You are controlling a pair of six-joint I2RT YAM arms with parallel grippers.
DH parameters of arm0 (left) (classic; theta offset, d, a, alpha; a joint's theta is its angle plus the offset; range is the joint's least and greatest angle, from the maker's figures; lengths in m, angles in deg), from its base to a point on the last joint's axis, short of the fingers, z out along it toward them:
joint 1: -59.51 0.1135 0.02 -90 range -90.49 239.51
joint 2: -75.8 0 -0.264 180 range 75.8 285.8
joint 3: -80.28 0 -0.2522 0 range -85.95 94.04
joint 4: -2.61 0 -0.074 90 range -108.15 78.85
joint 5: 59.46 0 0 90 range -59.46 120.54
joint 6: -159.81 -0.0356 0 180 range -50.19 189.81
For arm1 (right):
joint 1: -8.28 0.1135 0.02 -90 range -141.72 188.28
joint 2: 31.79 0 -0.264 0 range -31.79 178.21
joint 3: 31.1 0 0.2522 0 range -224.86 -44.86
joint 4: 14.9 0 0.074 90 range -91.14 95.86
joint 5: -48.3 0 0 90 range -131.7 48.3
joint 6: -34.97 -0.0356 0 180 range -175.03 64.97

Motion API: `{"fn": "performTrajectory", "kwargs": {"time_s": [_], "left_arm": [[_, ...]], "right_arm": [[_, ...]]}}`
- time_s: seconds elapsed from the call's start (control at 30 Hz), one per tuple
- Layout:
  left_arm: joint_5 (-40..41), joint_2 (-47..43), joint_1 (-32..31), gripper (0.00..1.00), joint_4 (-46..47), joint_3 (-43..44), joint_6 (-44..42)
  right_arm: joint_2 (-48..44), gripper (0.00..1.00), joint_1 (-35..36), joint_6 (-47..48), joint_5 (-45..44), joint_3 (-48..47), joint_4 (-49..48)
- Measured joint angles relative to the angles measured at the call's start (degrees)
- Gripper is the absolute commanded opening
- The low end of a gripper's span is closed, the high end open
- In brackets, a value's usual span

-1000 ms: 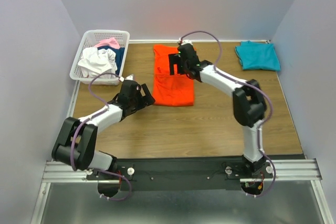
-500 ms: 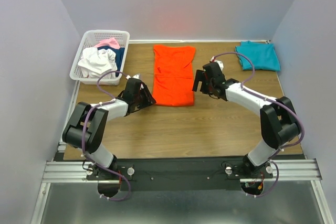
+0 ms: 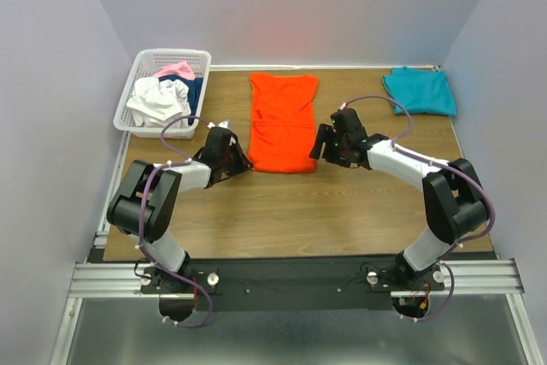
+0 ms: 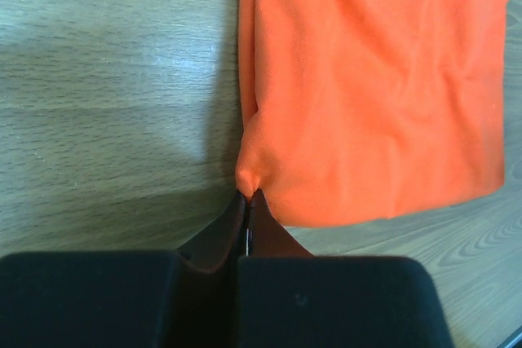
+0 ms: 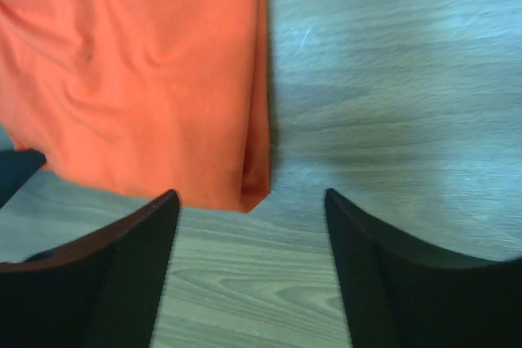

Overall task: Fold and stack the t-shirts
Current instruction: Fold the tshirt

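Orange-red cloth is the whole worry at the near hem. The left gripper (image 4: 247,200) is pinched fully together on only a small nub of the orange-red t-shirt (image 3: 283,124) at its near-left corner. My guess is that so thin a bite could slide out once the hem is raised, or take the top layer and leave the one beneath on the table (image 3: 299,211). At the near-right corner the right gripper (image 5: 253,201) stands wide apart and holds nothing, its fingers (image 5: 106,275) straddling the corner low over the wood. Should it close a touch short, it may catch the board or just the edge fold; then one corner would rise without the other and the fold would come out skewed. The shirt itself lies flat in a long strip running away from the arms, its sides apparently turned in, so uneven lifting could also spill those tucked layers open. Farther off, nothing lies on the strip or between its near and far hems, so the way for a fold looks free. At the far left a white basket (image 3: 137,83) holds a heap of shirts (image 3: 158,102), white, pink and navy, well apart from the strip. At the far right corner a teal t-shirt (image 3: 419,91) lies folded, also well apart, where I judge the stack is meant to grow.
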Motion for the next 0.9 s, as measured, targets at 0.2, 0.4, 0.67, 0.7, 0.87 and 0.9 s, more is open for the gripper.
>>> {"fn": "performTrajectory", "kwargs": {"time_s": [0.2,0.4,0.67,0.7,0.87,0.9], "left_arm": [[-0.1,-0.1,0.0,0.0,1.7,-0.9,0.1],[-0.1,-0.5,0.0,0.0,3.1,-2.1,0.1],[-0.2,-0.6,0.0,0.0,4.2,-2.8,0.3],[-0.2,-0.6,0.0,0.0,4.3,-2.8,0.3],[-0.2,-1.0,0.0,0.0,5.0,-3.5,0.5],[-0.2,-1.7,0.0,0.0,5.1,-4.3,0.7]], "right_arm": [[2.8,0.55,0.0,-1.2,5.1,0.6,-0.7],[4.5,0.51,0.0,-1.6,7.5,1.5,-1.6],[6.8,0.2,-0.3,-2.7,9.3,2.5,-3.5],[7.2,0.16,-0.3,-3.0,9.8,2.5,-4.1],[7.8,0.01,-0.3,-3.9,11.5,3.5,-6.3],[7.5,0.01,-0.4,-4.0,12.0,4.1,-6.9]]}}
